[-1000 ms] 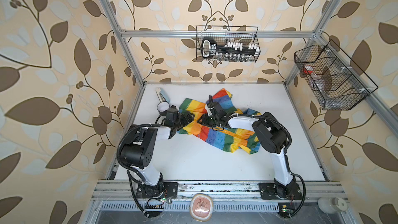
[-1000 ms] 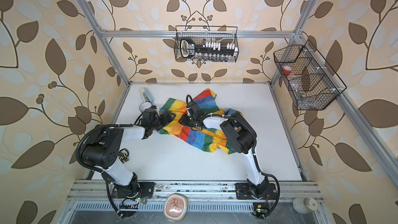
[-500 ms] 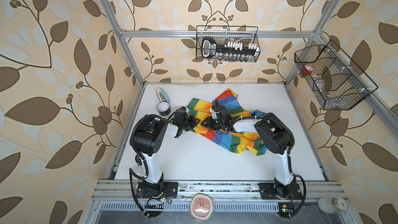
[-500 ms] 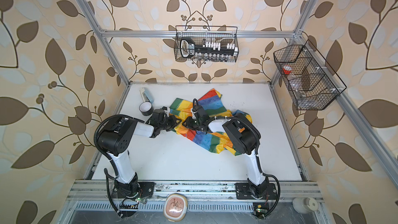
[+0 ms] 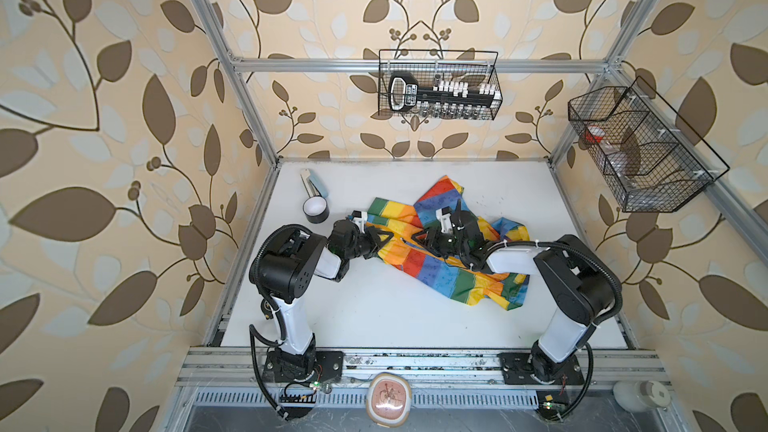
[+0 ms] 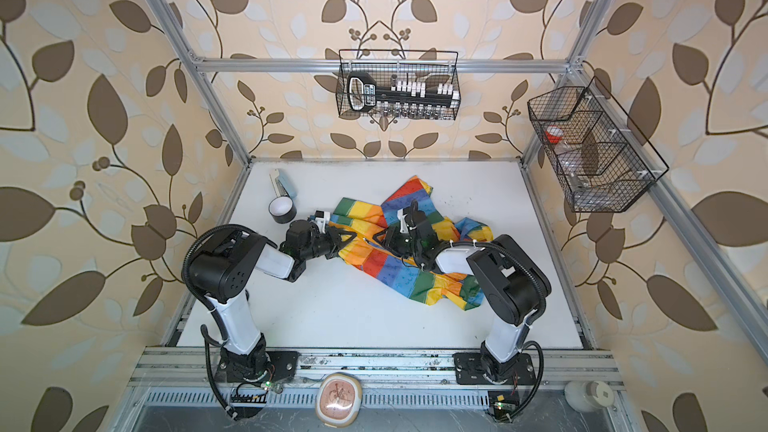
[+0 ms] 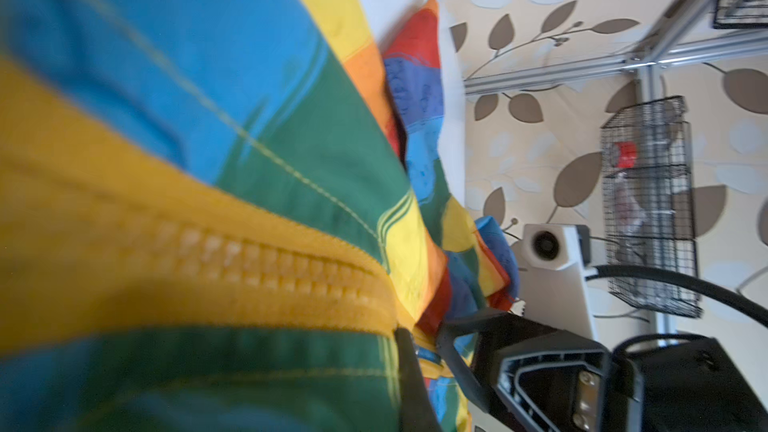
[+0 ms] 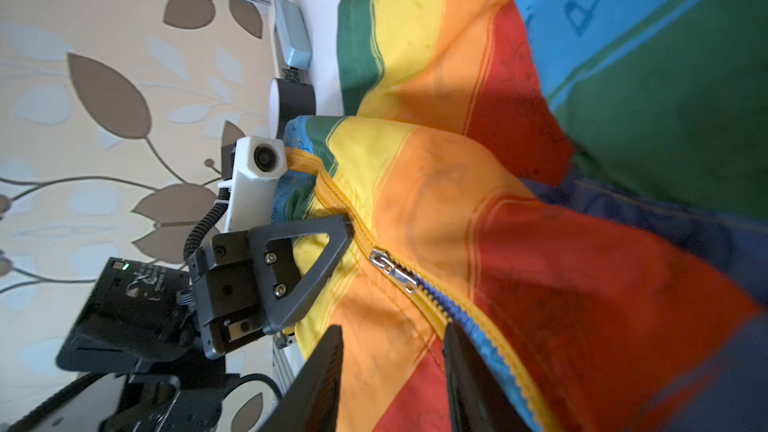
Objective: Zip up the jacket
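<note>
Both left fingers (image 8: pixel 320 268) pinch jacket (image 8: pixel 457 184), right (image 8: pixel 320 376) parted

The jacket (image 8: pixel 457 168) is matt cloth, its zipper pull (image 8: pixel 392 270) seemingly shiny metal.

Left claw (image 8: pixel 348 223) pinched shut; right claw (image 8: pixel 392 353) seemingly parted, both arms reaching inward.

White table (image 5: pixel 374 309) is seen w/ rainbow jacket (image 5: pixel 436 274) crumpled mid-surface; black cylinder (image 5: pixel 316 211) & pale-blue case (image 5: pixel 319 185) are set near back-left corner.
</note>
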Controlling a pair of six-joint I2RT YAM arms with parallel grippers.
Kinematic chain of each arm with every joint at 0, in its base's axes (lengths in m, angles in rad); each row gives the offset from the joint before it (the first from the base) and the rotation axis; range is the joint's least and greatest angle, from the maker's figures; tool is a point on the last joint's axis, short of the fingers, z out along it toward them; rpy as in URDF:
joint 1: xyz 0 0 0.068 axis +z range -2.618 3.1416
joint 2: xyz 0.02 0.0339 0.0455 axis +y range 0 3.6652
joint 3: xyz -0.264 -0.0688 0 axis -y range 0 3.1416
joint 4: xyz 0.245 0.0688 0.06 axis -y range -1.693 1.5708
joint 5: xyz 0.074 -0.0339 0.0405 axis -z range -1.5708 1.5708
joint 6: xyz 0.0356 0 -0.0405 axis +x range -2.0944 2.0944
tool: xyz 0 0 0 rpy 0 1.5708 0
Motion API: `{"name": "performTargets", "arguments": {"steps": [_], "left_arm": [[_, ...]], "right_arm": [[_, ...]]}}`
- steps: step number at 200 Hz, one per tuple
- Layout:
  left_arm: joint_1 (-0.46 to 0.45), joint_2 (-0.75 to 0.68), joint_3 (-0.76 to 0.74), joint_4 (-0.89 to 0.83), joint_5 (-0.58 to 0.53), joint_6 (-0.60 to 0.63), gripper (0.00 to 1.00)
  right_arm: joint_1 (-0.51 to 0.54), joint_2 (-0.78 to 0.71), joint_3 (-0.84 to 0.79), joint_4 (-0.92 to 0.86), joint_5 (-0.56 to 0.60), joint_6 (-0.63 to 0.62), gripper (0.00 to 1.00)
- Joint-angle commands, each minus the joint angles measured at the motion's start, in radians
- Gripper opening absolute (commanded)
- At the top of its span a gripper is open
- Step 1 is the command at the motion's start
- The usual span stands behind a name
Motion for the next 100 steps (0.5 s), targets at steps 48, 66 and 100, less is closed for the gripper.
{"name": "performTargets", "arguments": {"steps": [48,66,100], "left_arm": [[-0.065,-0.16,0.05,0.109,0.097,-0.079,0.0],[-0.072,-0.172,0.056,0.106,0.1,-0.088,0.0],[-0.078,-0.179,0.058,0.13,0.096,-0.121,0.0]], "right_arm": [[-0.002,-0.014,-0.085,0.343,-0.071,0.205,0.45],[0.0,-0.017,-0.1,0.405,-0.063,0.246,0.46],[-0.001,-0.024,-0.119,0.477,-0.048,0.289,0.47]]}}
